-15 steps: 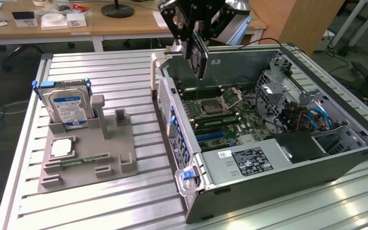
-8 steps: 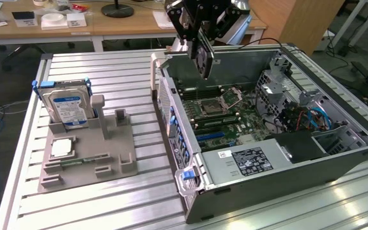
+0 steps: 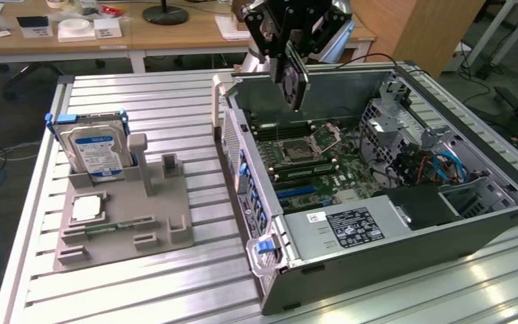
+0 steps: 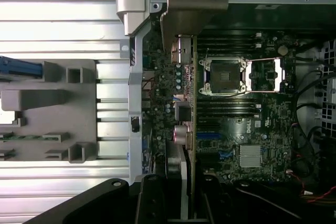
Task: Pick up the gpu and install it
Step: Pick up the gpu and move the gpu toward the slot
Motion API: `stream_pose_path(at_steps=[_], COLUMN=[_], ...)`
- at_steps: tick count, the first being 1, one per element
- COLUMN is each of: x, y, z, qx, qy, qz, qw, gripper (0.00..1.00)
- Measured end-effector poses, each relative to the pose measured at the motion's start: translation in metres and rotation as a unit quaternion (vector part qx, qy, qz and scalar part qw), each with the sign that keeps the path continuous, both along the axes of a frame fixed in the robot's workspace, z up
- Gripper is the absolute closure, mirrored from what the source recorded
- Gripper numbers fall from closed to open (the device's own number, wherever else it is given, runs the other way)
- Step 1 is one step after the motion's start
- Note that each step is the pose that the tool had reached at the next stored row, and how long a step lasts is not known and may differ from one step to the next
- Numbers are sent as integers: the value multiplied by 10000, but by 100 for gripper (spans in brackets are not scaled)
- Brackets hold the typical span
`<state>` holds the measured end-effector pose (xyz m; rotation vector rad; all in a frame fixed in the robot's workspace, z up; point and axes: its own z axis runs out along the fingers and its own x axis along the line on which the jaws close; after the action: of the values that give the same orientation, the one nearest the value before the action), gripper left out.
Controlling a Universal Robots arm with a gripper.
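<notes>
Upper centre of the exterior view: gripper (image 3: 289,59) clamped on the gpu (image 3: 295,88), held on edge above the open computer case (image 3: 475,226); install step in hand, card not yet seated; calls for lining its edge over the blue slots (image 3: 293,192).

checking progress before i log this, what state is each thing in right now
gripper: shut on the graphics card
graphics card: held on edge above the motherboard, not in a slot
computer case: side open, insides showing
hard drive: upright in the grey stand
processor chip: flat on the stand
</notes>
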<state>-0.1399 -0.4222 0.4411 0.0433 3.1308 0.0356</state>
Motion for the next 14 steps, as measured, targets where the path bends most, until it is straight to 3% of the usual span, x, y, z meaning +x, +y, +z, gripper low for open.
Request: stream_pose_path(at_steps=[14], x=[34], y=[0], z=[-3], qx=[-1], qy=[0], qz=[1], qw=[10000], gripper=[72])
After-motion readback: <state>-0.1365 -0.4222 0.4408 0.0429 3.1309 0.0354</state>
